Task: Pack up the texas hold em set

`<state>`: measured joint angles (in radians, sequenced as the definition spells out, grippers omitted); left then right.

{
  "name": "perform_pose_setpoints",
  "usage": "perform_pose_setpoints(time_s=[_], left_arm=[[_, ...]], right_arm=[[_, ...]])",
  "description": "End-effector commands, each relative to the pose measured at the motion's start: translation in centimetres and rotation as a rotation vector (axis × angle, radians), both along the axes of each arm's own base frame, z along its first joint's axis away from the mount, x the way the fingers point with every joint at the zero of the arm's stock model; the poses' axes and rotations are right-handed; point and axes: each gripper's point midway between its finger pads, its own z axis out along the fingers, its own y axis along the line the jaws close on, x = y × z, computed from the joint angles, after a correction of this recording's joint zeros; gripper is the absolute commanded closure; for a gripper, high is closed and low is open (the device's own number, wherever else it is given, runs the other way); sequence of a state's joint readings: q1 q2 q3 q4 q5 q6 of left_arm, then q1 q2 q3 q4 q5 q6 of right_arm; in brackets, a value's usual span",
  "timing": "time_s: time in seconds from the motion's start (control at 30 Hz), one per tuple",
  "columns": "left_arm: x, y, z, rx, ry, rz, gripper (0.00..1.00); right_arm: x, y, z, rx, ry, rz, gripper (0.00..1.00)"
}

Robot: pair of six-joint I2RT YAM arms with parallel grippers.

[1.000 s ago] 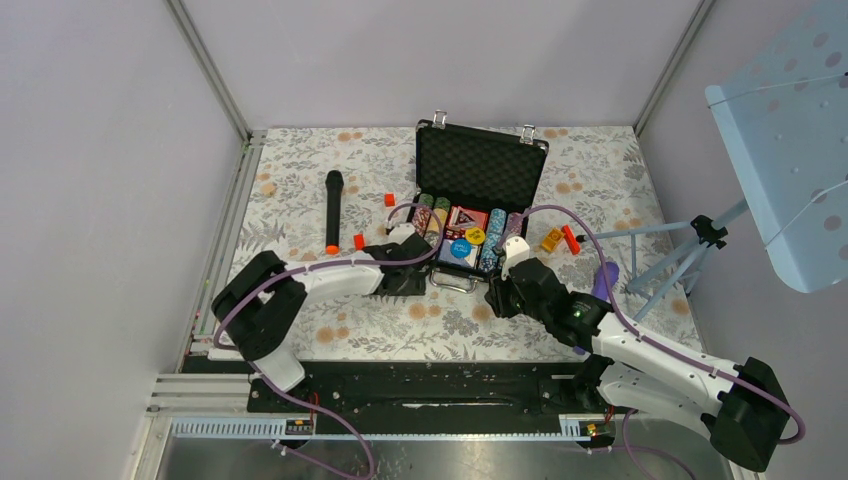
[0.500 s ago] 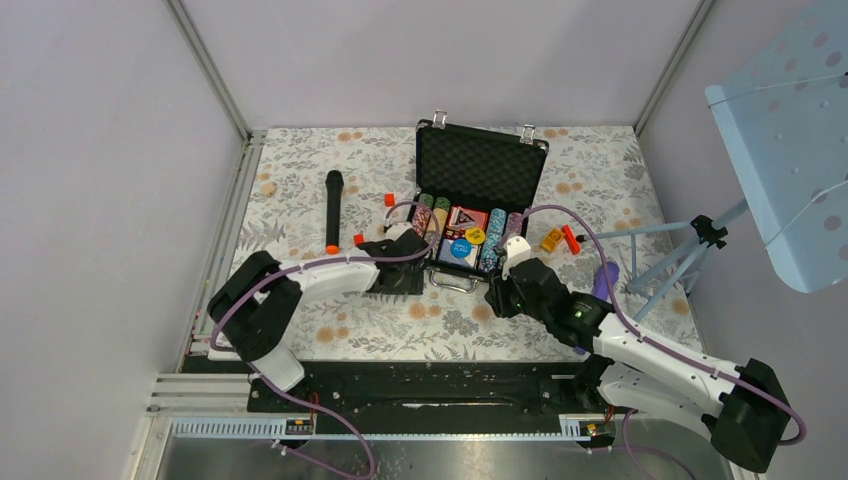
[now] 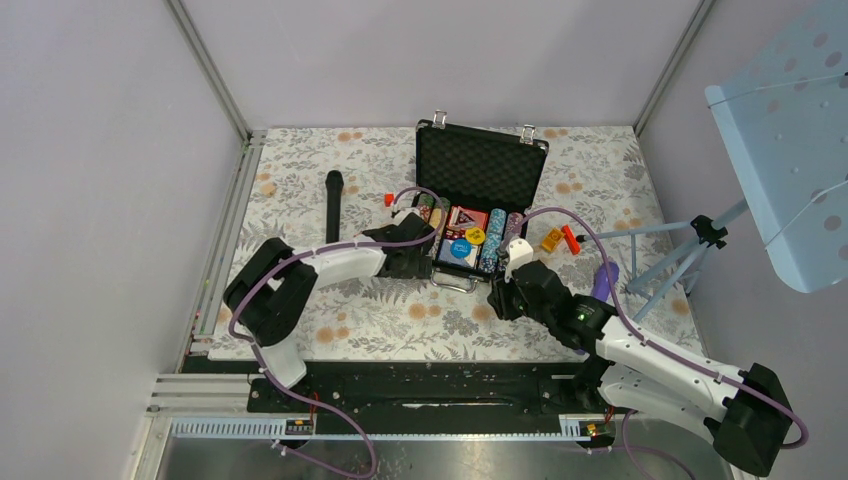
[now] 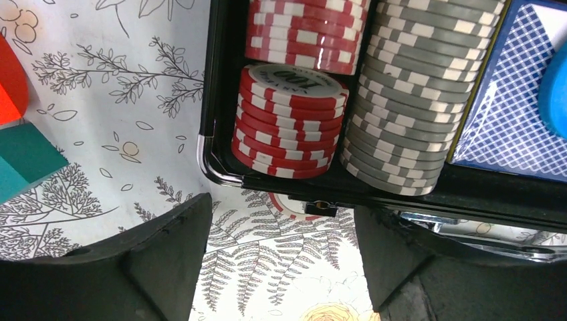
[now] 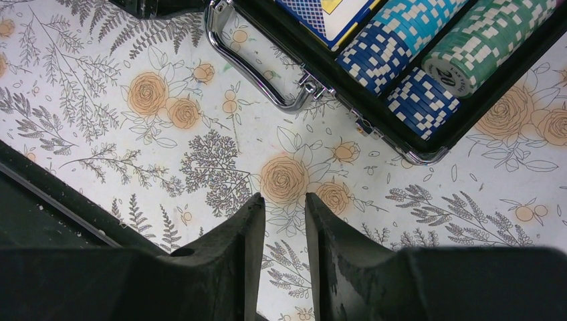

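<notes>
Floral-print surface (image 3: 330, 150) is pretty cluttered. A black mic (image 3: 333, 205) lies left of the case, its near end hidden under the left arm. Small red block (image 4: 10, 80) and a teal one (image 4: 23, 164) sit just off the case's left side, close by the left pincer (image 4: 281, 247). On the right of the case there's a yellow block (image 3: 551, 239) and a red bit (image 3: 570, 239), w/ a purple thing (image 3: 606, 278) nearer the right arm. A pale blue dotted panel on a tripod (image 3: 790, 140) stands at the far right.

The black briefcase (image 3: 480, 165) sits mid-surface toward the back, lid up, foam lining showing. In the tray: red chips (image 4: 287, 124), grey chips (image 4: 401, 114), a blue-backed card deck (image 4: 515, 107), blue chips (image 5: 394, 47), green chips (image 5: 488, 40). A blue button (image 3: 460, 249) and a yellow button (image 3: 475, 236) lie on top of the cards. Silver handle (image 5: 251, 70) lies flat at the front edge.

Left pincer is spread wide and empty at the case's near-left corner. Right pincer (image 5: 282, 221) hangs over bare surface in front of the case (only a narrow slit between the fingers, nothing in it).
</notes>
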<state>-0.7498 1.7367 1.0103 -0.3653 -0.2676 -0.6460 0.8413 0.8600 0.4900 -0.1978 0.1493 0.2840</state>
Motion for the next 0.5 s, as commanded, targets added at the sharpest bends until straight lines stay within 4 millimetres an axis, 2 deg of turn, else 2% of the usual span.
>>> perform_pose_setpoints(time_s=[0.0, 0.23, 0.47], left_arm=[[2.4, -3.1, 0.4, -0.084, -0.048, -0.018, 0.22], [4.2, -3.7, 0.2, -0.062, -0.073, -0.003, 0.26], [4.8, -4.7, -0.2, -0.085, -0.070, -0.018, 0.30]], right_arm=[[0.6, -0.4, 0.2, -0.014, -0.031, -0.018, 0.64], [0.5, -0.5, 0.0, -0.018, -0.027, -0.018, 0.64], [0.4, -0.6, -0.1, -0.016, -0.023, -0.022, 0.64]])
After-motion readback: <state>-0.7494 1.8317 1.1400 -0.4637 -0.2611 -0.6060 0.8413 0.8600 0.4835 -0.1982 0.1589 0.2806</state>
